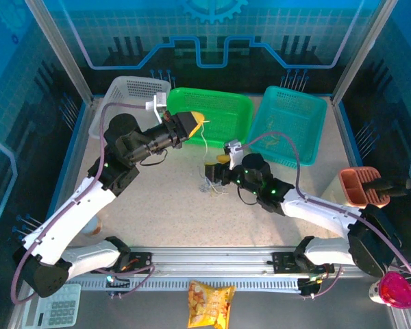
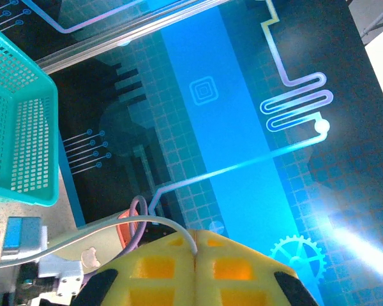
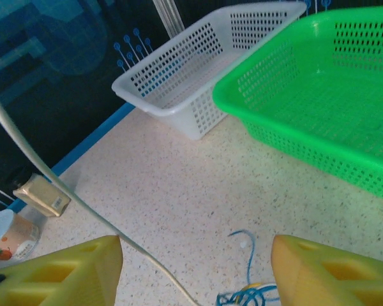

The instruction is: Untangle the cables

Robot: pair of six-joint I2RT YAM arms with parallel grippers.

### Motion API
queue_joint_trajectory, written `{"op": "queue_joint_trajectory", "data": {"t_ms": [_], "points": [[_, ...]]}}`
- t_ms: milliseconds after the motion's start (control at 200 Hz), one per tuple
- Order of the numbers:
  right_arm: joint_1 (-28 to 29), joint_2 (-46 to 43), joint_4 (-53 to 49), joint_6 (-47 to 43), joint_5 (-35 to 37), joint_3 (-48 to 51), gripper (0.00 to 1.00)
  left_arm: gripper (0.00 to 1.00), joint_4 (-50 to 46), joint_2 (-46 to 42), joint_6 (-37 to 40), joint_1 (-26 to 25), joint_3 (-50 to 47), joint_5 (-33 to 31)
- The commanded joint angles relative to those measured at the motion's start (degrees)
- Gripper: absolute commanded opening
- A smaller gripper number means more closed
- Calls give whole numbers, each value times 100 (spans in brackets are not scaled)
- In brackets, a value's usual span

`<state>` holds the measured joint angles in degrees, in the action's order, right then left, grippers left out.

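We've got the left gripper [image 1: 194, 124] clamped on 1 white strand [image 2: 147, 221], high toward the far edge of the surface [image 1: 166, 209]. The cables [image 1: 209, 184] clump mid-surface, right under the right gripper [image 1: 212, 171], which has its fingers spread wide and holds nothing. The strand runs far-to-near; we judge the right arm nearer.

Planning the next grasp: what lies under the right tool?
Visible: thin blue curly cable strands on the speckled table, a thin white cable crossing beside them. Anything beneath the yellow fingers is covered.

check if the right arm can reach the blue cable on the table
Probably yes: its fingers are open, and the blue cable lies on the table just ahead between them; a white cable crosses beside one finger.
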<state>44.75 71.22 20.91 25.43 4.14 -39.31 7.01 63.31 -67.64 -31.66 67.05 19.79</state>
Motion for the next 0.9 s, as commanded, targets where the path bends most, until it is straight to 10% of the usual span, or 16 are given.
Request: {"op": "queue_joint_trajectory", "data": {"t_ms": [0,345,610,895], "points": [[-94,95,-134,-126,-192,35,66,0,311,-11,-95,20,204,25],[25,951,395,-5,-86,-269,63,0,279,-64,-93,20,221,16],[-175,1681,741,187,98,-383,30,0,311,-47,-143,25,401,42],[-292,2052,1170,558,115,104,16,0,309,376,-100,24,1436,244]]}}
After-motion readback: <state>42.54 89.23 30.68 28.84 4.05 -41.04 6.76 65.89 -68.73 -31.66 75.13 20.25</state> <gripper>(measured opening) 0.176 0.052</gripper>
